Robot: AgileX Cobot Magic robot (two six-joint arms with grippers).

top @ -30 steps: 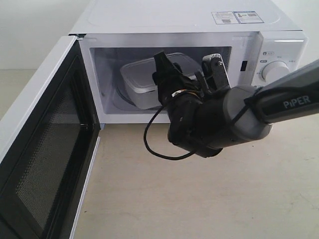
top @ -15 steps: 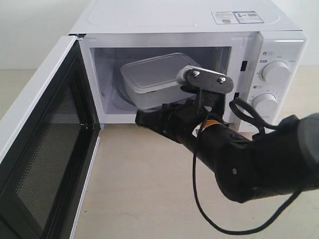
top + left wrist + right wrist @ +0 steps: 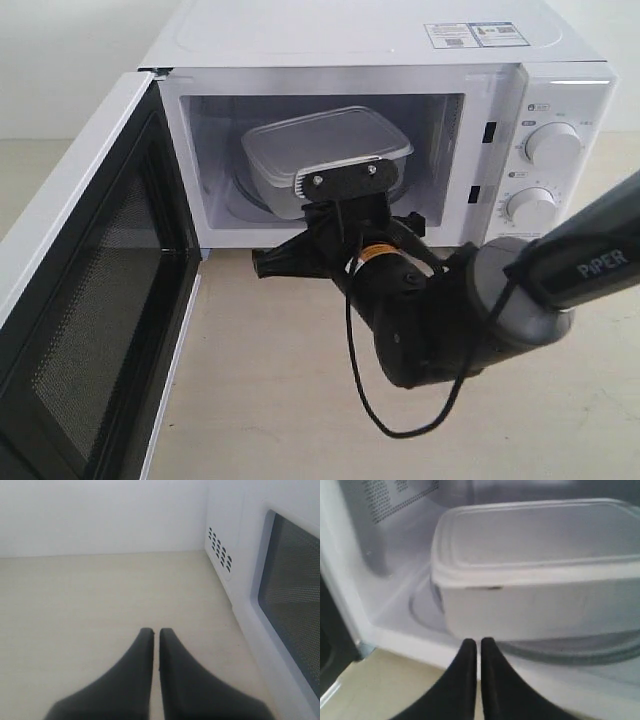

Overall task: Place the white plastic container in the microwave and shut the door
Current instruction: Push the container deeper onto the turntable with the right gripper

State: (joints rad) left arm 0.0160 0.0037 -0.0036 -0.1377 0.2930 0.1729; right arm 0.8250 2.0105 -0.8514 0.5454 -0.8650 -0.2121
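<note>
Right wrist view, white plastic container (image 3: 535,575) inside microwave (image 3: 380,545), just beyond pressed-together end effector (image 3: 479,643)

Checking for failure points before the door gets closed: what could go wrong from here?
1. The right gripper and its arm sit in front of the open microwave; swinging the door shut now would likely hit them.
2. The loose cable hangs in a loop and could catch in the door.

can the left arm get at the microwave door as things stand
Probably yes: the door shows its outer face beside the left gripper, with only table between. The right gripper, though, sits before the microwave opening, in the swing path.
</note>
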